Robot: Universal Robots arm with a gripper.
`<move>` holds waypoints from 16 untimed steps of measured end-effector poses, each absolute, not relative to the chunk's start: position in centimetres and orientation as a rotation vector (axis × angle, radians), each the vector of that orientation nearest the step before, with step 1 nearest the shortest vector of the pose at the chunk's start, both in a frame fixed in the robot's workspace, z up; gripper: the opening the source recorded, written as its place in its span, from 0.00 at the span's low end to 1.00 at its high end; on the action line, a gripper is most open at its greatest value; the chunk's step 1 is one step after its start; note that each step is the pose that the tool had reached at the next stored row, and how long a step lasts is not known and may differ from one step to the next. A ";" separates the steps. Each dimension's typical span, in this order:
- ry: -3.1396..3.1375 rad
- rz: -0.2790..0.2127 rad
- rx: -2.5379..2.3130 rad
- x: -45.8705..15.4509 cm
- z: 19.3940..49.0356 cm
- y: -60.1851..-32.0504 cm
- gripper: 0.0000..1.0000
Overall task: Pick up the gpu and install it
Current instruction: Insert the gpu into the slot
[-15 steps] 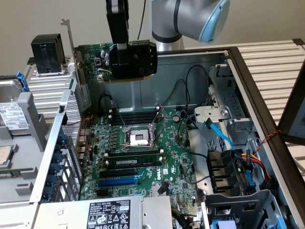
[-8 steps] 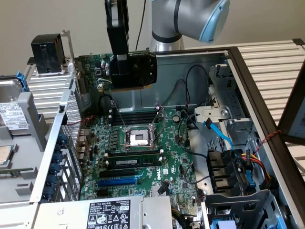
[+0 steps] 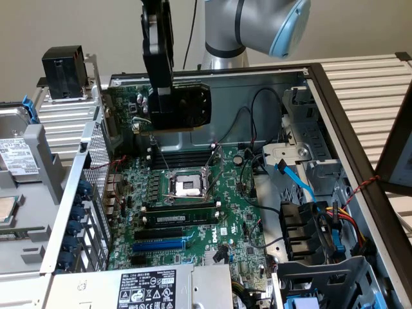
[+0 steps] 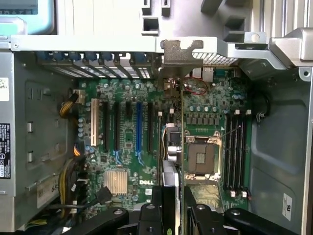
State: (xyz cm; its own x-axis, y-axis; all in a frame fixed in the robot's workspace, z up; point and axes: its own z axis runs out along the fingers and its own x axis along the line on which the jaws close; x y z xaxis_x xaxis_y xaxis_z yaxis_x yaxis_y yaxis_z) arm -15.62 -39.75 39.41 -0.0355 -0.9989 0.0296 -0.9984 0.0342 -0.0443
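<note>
Pale wall behind; open computer case [image 3: 335, 122] lies on its side, motherboard [image 3: 193, 222] facing up. Upper centre of the exterior view: gripper [image 3: 159, 96] clamped narrow on the gpu [image 3: 187, 106], card held above the board, beyond the CPU socket [image 3: 190, 187]. Wrist view: card seen edge-on, metal bracket [image 4: 182, 54] at the far end.

Tally: one open computer case [image 3: 335, 109]; one green motherboard [image 3: 238, 219] inside; one processor socket [image 3: 188, 187]; several long black memory slots [image 4: 235, 149]; one blue expansion slot [image 4: 138, 127]; one white expansion slot [image 4: 93, 122]; one gold finned heatsink [image 4: 116, 182]; one grey power supply [image 3: 84, 286]; one light-blue cable [image 3: 299, 183]; one robot arm [image 3: 257, 19]; one gripper [image 3: 159, 122]; one gpu [image 3: 193, 106]
</note>
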 end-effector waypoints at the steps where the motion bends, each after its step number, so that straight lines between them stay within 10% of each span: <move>1: 2.255 -0.082 -2.172 -15.6 39.3 -39.9 0.27; 16: 2.276 -0.082 -2.152 -15.7 37.2 -42.6 0.27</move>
State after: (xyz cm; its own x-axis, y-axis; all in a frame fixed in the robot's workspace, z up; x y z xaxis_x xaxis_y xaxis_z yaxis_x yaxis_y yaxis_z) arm -15.72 -42.60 37.24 -0.0566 -0.9980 0.0297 -0.9975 0.0552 -0.0442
